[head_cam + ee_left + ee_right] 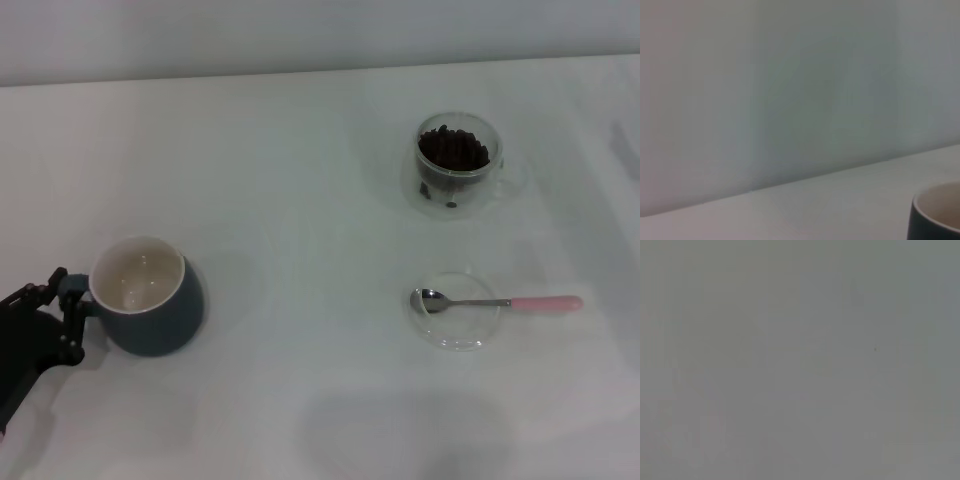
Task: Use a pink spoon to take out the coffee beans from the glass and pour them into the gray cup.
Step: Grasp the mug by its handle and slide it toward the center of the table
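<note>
No legible text, label or number anywhere.

The head view looks down over the white tabletop (pixel 300 200), sharing the squat blue-gray cup (pixel 150 297) beside the left claw (pixel 70 315) with the low, close left wrist view; the right wrist view shows blank gray.

We see a squat dark blue-gray mug (pixel 150 297) with a cream-white inside on a plain white counter (pixel 300 200). Our black left gripper (pixel 62 310) sits at its side. Far right, dark brown coffee beans (pixel 453 149) fill a clear glass cup (pixel 455 166). Nearer, a silver teaspoon with a pale pink handle (pixel 497 301) lies on a clear round dish (pixel 456 311).
</note>
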Controlling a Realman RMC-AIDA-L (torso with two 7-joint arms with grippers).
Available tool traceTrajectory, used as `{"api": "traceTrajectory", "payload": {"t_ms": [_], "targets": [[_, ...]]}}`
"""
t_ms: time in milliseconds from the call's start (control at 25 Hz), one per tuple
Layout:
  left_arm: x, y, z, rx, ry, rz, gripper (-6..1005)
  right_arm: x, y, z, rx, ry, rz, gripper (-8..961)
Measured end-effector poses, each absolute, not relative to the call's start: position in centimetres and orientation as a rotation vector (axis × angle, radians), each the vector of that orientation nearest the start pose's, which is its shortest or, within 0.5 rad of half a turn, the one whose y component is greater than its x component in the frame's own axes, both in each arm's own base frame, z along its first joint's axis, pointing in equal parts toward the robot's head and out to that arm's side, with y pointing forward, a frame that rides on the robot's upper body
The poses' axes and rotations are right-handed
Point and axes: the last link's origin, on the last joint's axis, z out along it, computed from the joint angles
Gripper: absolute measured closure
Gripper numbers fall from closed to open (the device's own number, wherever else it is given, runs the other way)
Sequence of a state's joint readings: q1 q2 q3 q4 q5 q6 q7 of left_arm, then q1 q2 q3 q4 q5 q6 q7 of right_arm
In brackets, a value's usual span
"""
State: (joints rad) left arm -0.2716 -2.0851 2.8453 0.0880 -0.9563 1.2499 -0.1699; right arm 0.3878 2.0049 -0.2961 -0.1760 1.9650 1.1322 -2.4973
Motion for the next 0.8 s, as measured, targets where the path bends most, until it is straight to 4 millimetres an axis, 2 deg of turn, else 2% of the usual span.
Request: {"api": "traceTrajectory", "payload": {"t_ms": [320,560,800], "targets": [[-33.6,25.2,-7.3,-2.003,-0.421,-0.583,892,39.8,32.0,7.5,-1.456,0.740,0.721,78],[-32.0,27.1,-8.2,-2.042,-0.400,-0.592,894,39.5,32.3,7.5,-1.464,0.731,0.725,79],[-30.8,28.1,-9.3,-2.085,-0.346,-0.558,894,39.0,32.9,7.4,-1.473,0.719,0.739,79]]}}
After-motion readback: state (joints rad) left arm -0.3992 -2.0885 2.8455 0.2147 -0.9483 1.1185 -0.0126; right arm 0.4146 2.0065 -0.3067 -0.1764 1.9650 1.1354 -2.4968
